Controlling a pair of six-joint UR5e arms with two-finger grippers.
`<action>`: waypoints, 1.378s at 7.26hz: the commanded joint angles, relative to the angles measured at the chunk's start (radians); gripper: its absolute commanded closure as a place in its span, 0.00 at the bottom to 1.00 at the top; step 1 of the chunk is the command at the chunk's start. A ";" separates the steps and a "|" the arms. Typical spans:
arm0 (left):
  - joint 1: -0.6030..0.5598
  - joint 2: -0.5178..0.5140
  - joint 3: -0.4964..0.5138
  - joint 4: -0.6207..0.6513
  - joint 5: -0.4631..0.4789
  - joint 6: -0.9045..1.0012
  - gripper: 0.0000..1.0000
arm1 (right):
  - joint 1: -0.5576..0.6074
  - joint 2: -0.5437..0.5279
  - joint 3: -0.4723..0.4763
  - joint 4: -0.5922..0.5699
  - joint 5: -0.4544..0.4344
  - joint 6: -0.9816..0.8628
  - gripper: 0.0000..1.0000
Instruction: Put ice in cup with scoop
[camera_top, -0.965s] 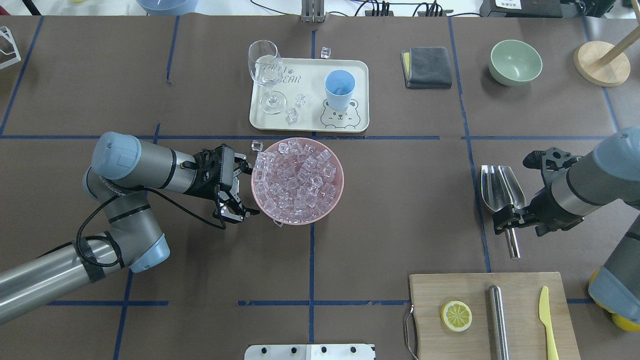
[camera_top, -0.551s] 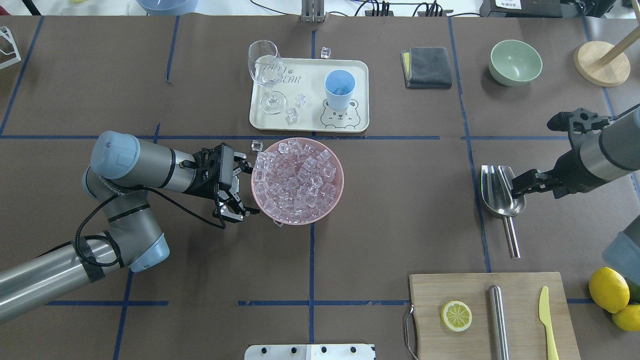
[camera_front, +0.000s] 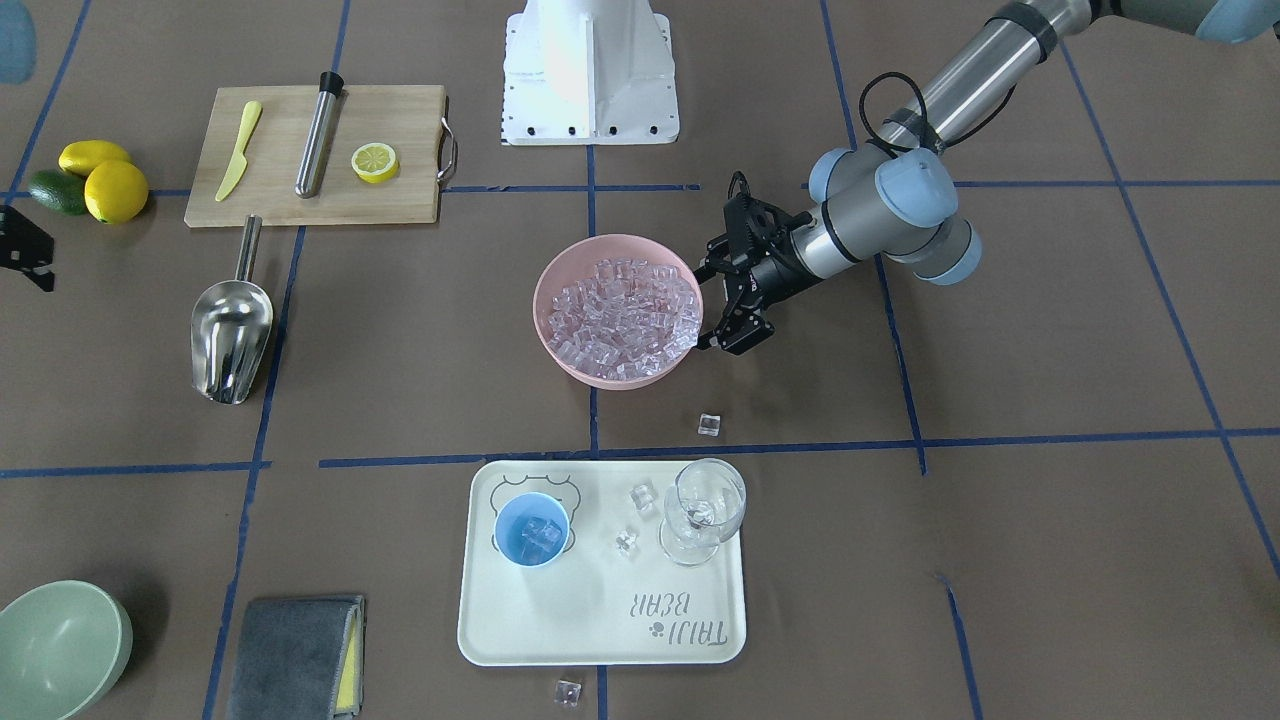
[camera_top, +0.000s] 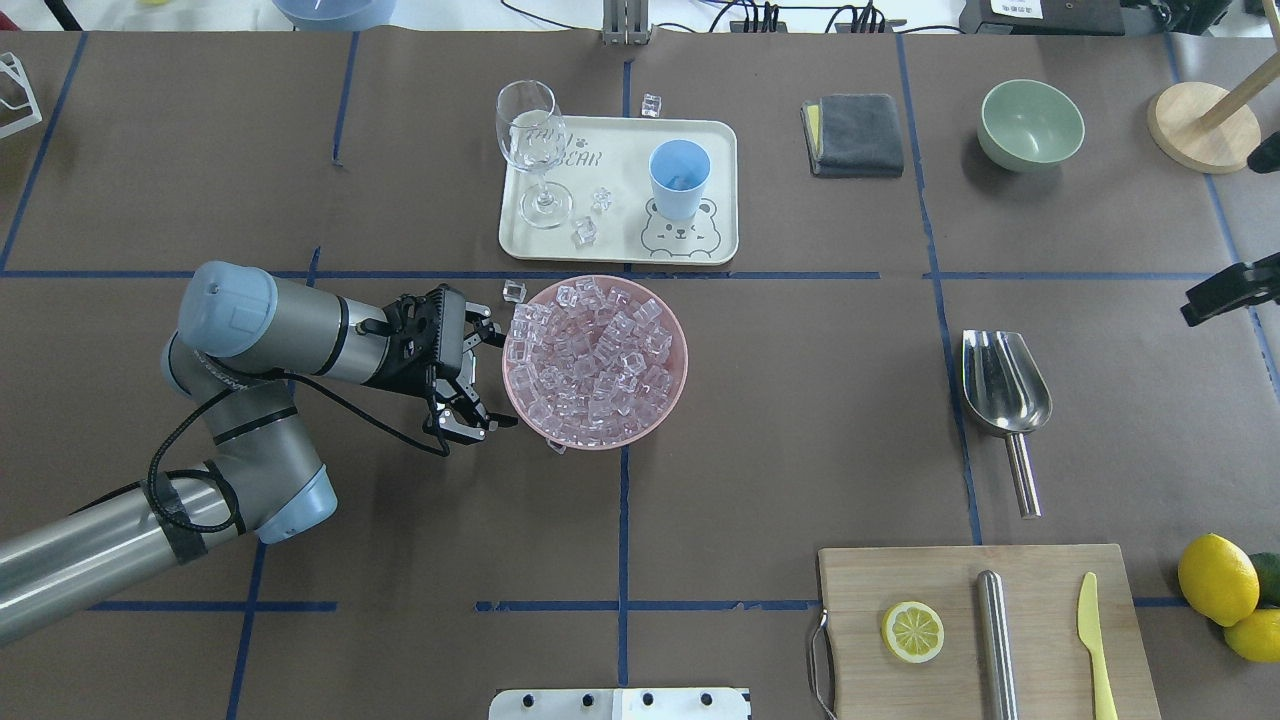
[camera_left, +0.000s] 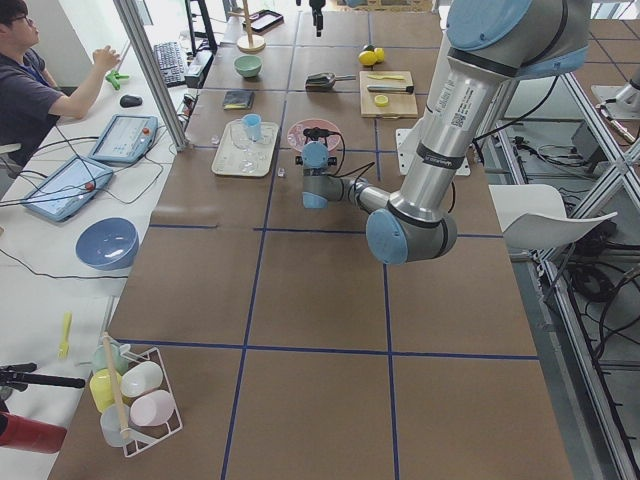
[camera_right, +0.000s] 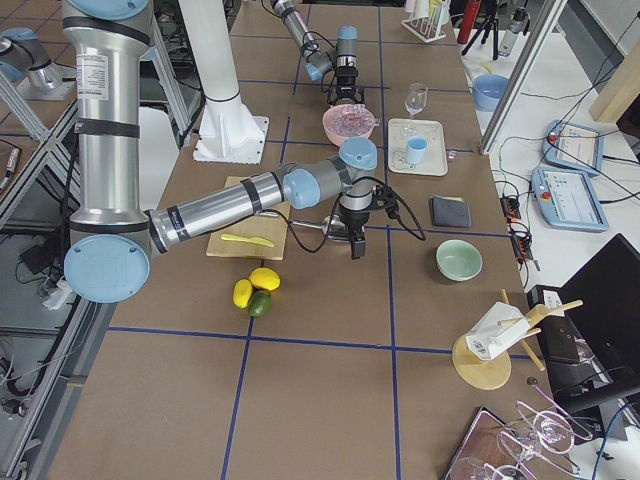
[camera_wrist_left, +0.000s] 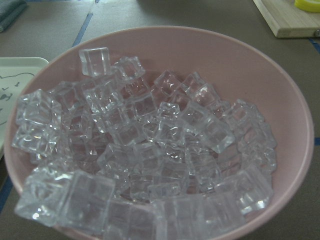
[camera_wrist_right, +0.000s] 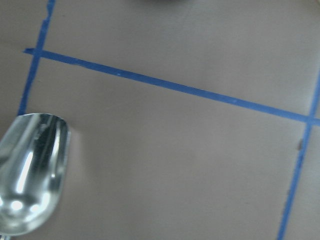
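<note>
Left end effector (camera_top: 492, 380) is spread wide at 9 o'clock of the pink bowl (camera_top: 650, 432), one jaw toward each side of the rim. Touching or just shy, I can't make out. My read: I'm parked there to brace the bowl against skidding. Ice (camera_top: 595, 360) is heaped high in it, and my left wrist view shows the cubes and the bowl's rim.

Right end effector (camera_top: 1222, 293) is out over the counter (camera_top: 800, 400), 3 o'clock of the scoop (camera_top: 1003, 383), gripping nothing. It is spread wide.

Scoop lies flat, well apart at 3 o'clock of the bowl, handle pointing to 6 o'clock, toward me, handy for a pickup.

Cup (camera_top: 679, 178) stands upright on the tray (camera_top: 620, 240) at 12 o'clock of the bowl, a few cubes inside, with loose cubes between it and the wine glass (camera_top: 535, 150)
</note>
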 joint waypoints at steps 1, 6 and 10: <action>-0.007 0.002 0.000 0.000 -0.001 0.000 0.00 | 0.185 -0.046 -0.013 -0.113 0.008 -0.299 0.00; -0.249 0.104 0.000 0.104 -0.009 0.011 0.00 | 0.304 -0.140 -0.082 -0.105 0.162 -0.371 0.00; -0.525 0.178 -0.108 0.573 -0.180 0.017 0.00 | 0.304 -0.142 -0.076 -0.102 0.131 -0.353 0.00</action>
